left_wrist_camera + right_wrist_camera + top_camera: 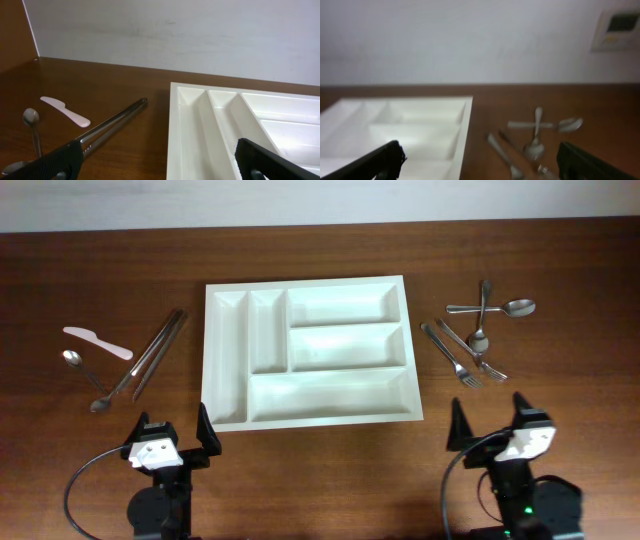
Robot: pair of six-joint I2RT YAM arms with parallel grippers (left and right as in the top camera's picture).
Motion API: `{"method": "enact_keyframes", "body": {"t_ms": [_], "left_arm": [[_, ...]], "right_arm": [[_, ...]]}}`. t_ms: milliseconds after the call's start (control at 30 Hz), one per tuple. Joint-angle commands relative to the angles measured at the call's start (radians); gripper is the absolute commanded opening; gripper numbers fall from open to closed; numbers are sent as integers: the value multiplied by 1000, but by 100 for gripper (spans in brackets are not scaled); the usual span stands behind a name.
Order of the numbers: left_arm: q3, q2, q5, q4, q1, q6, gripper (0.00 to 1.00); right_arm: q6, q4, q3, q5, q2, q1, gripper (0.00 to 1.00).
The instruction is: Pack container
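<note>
The container (310, 284), a large white cutlery tray with five empty compartments, lies in the middle of the table. My left gripper (172, 430) hovers open near its front left corner, with nothing between the fingers. In the left wrist view the left gripper (157, 155) straddles the container's (175, 115) left rim. My right gripper (490, 422) stands open to the front right of the tray, holding nothing. The right wrist view is blurred and shows the right gripper (480, 155) in front of the container's right edge and the loose cutlery (537, 135).
Left of the tray lie a white plastic knife (98, 342), a small spoon (85, 378) and long metal pieces (150, 358). On the right, spoons and forks (478, 330) lie crossed in a heap. A pale wall runs behind the table's far edge.
</note>
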Motion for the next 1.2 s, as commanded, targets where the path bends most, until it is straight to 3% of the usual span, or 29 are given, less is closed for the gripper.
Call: {"method": "enact_keyframes", "body": {"t_ms": [0,133,467,600,867,1067,1167], "left_arm": [[-5,-10,11,-2,-4,19,99],[-5,-10,11,-2,-4,19,99],[-5,-10,11,-2,-4,19,99],[-5,-10,11,-2,-4,19,99],[-5,-10,11,-2,-4,19,99],[-5,-10,11,-2,-4,19,99],[-5,-10,11,-2,-4,19,99]], "right_arm": [[13,-42,164,58,117,-8,99],[13,-168,383,57,317,-8,99],[11,-695,1068,-64,877,-8,99],[-82,-840,1267,-74,1076,-8,99],[-137,-884,1315,-191,1311,-40,99],[-72,-889,1315,-220,1447,-172,100],[-73,-897,1315,-220,1521,-248,94]]}}
